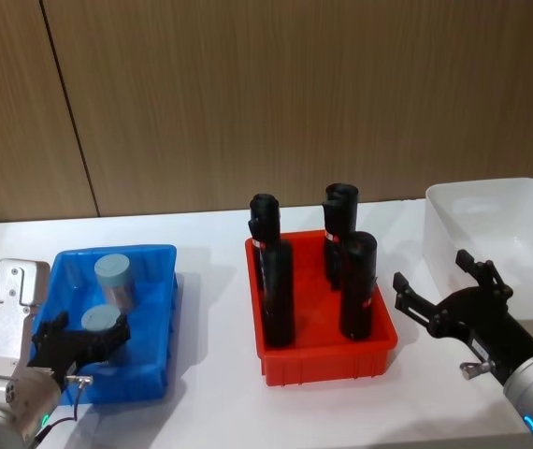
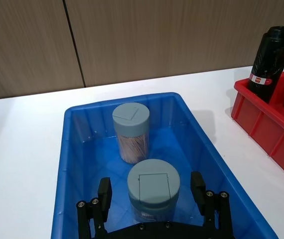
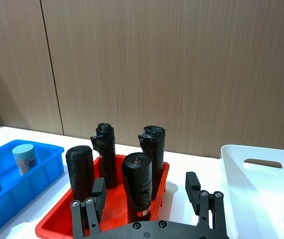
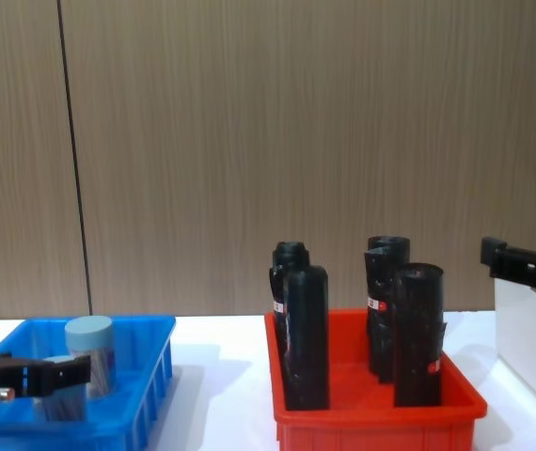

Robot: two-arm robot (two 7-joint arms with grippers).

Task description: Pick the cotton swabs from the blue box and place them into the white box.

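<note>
white table [image 1: 210,281] spans the front, wood-panelled wall [image 1: 248,94] behind it. white box [image 1: 439,229] sits at the table's right end, tall smooth walls. red bin [image 1: 327,360] is in the middle, apart from both other bins, carrying upright rolls of black bin bags with red-white labels. blue box [image 1: 150,374] is at the left end, shallow, ribbed sides. my right pincer [image 1: 433,271] hangs over the table between red bin and white box, jaws spread wide, gripping nothing. my left pincer [image 2: 152,191] is down at the near end of the blue box, jaws wide apart, one finger on each side of the near jar of cotton swabs [image 2: 153,184]; a gap shows on both sides, so no hold on it. that jar stands upright, grey-blue lid up. far jar of cotton swabs [image 2: 130,132] stands upright just behind it, toward the box's back wall, tan stems visible through its clear side.
</note>
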